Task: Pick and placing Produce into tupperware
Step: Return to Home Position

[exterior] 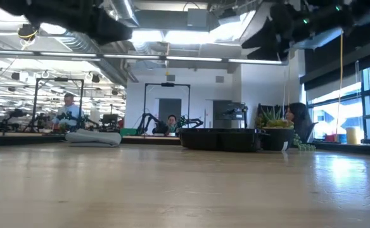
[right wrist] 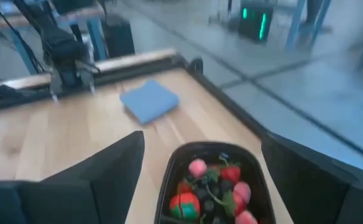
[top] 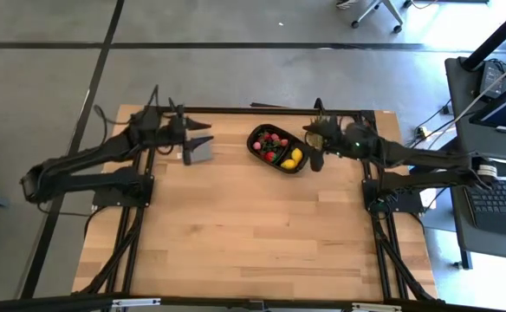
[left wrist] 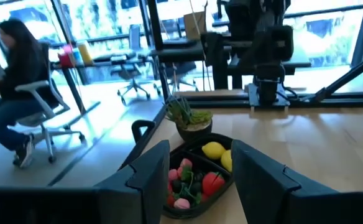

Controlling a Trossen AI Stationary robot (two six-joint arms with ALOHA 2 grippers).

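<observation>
The black oval tupperware (top: 258, 146) sits on the wooden table near its far edge. Red strawberry pieces and dark berries (top: 271, 145) fill one compartment, and the yellow lemons (top: 293, 159) lie in the other. My right gripper (top: 314, 151) hovers open just right of the tray, which shows between its fingers in the right wrist view (right wrist: 209, 180). My left gripper (top: 203, 139) is open above the flat grey square piece (top: 199, 153), left of the tray and pointing toward it. The left wrist view shows the tray (left wrist: 197, 180) beyond its fingers.
A spiky green potted plant (top: 319, 121) stands right behind the tray, close to my right gripper. The grey square (right wrist: 149, 101) lies flat on the table to the tray's left. The near half of the table (top: 253, 234) is bare wood. People sit at desks beyond the table.
</observation>
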